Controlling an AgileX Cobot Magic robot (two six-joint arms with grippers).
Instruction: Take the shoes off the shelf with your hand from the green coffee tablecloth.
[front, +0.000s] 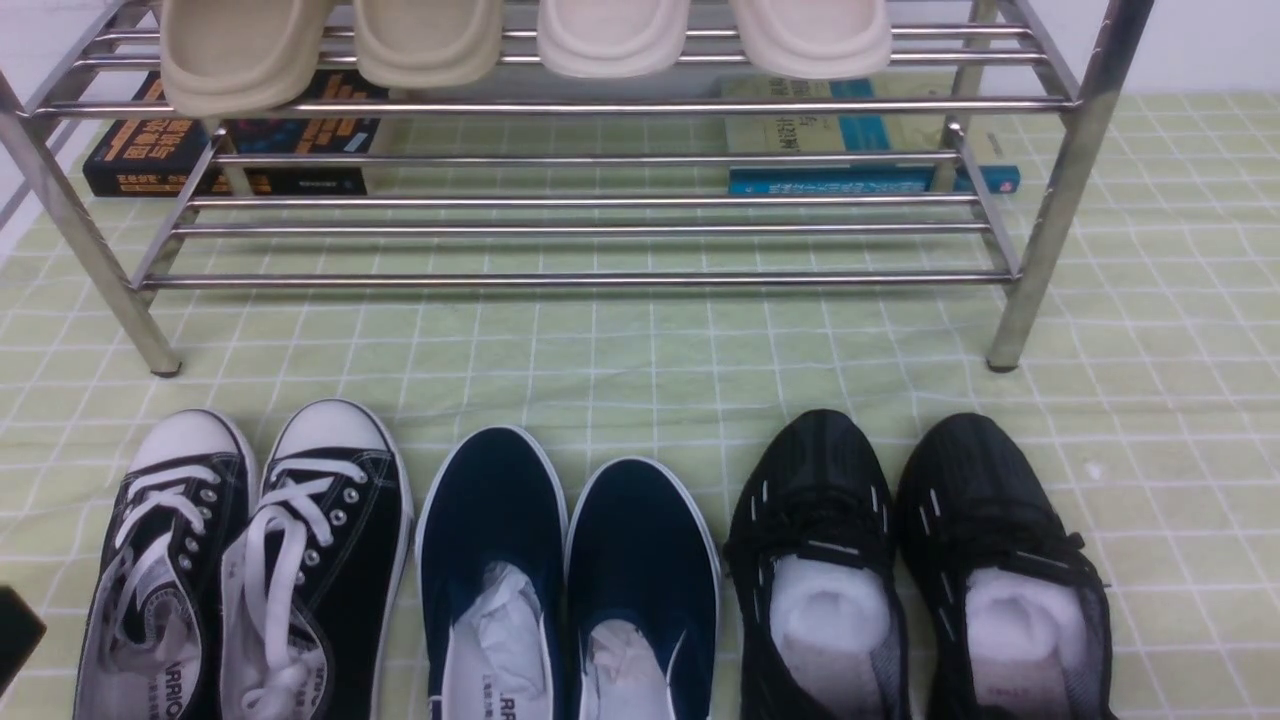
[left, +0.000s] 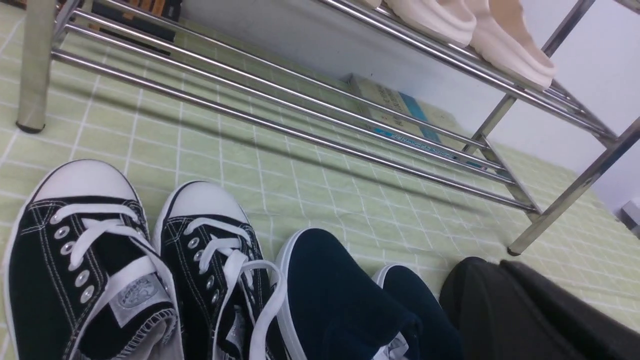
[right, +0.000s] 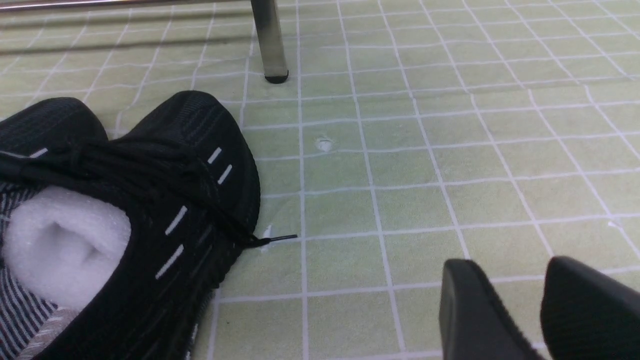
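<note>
The shoes (front: 350, 540), black canvas sneakers with white laces and toe caps, stand side by side on the green coffee tablecloth (front: 640, 370), at the left end of a row in front of the shelf (front: 580, 280). The shelf's lower tier holds no shoes. In the left wrist view the shoes (left: 40, 280) lie close below the camera. My left gripper (left: 492, 264) is shut with nothing in it, hovering near the navy pair. My right gripper (right: 505, 265) is open over bare cloth (right: 425, 150), to the side of the black mesh shoes (right: 165, 200).
Navy slip-ons (front: 560, 560) stand mid-row and black mesh shoes (front: 900, 540) at the right. Beige slippers (front: 420, 40) and white slippers (front: 800, 35) rest on the upper tier. Books (front: 230, 150) (front: 850, 150) lie behind the rack. A chrome leg (right: 270, 45) stands beyond the mesh shoes.
</note>
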